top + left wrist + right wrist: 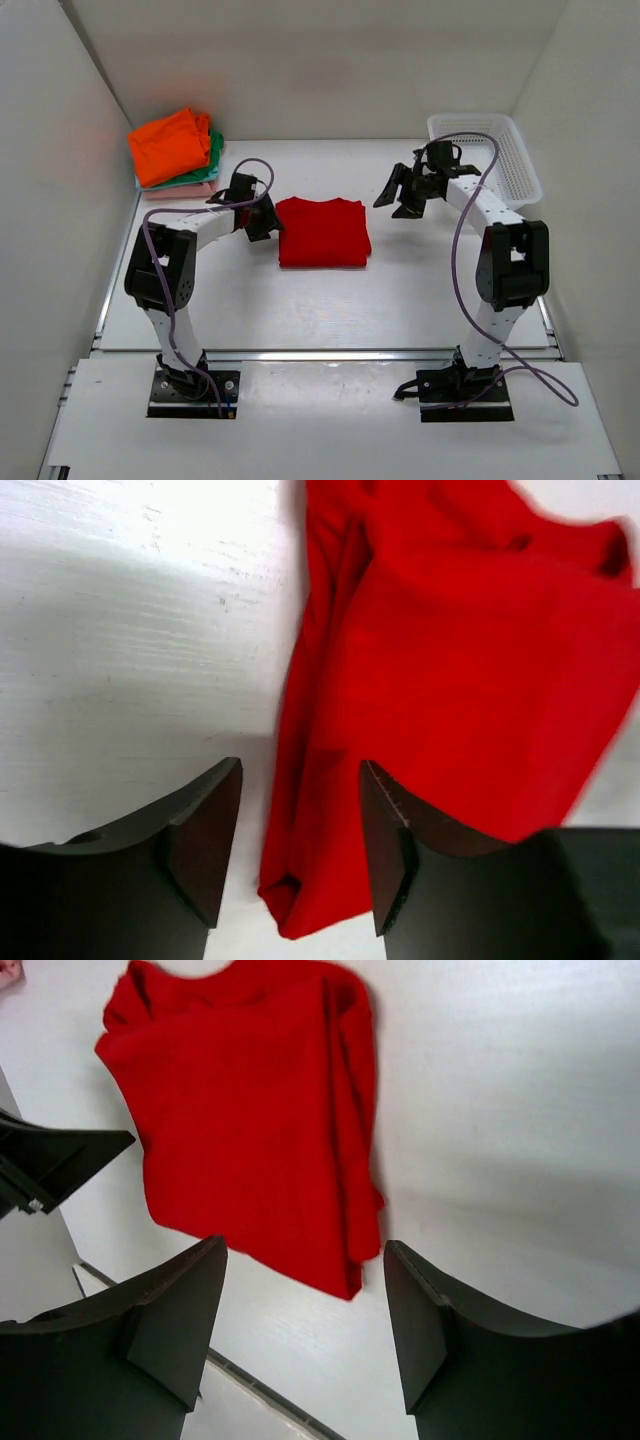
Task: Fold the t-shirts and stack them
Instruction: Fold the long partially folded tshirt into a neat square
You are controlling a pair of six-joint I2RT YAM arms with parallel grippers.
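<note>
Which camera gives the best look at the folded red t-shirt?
The top external view: it shows the whole red t-shirt, folded into a neat rectangle on the table. The right wrist view also shows nearly all of it, but slanted. The left wrist view shows only one edge, close up.

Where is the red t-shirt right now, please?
In the top view the folded red t-shirt lies flat centrally, its left edge beside the open left gripper, the open right gripper apart to its right.

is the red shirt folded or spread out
Folded: the red t-shirt lies as a compact rectangle on the table, no sleeves sticking out, and the left wrist view shows doubled layers along its edge.
</note>
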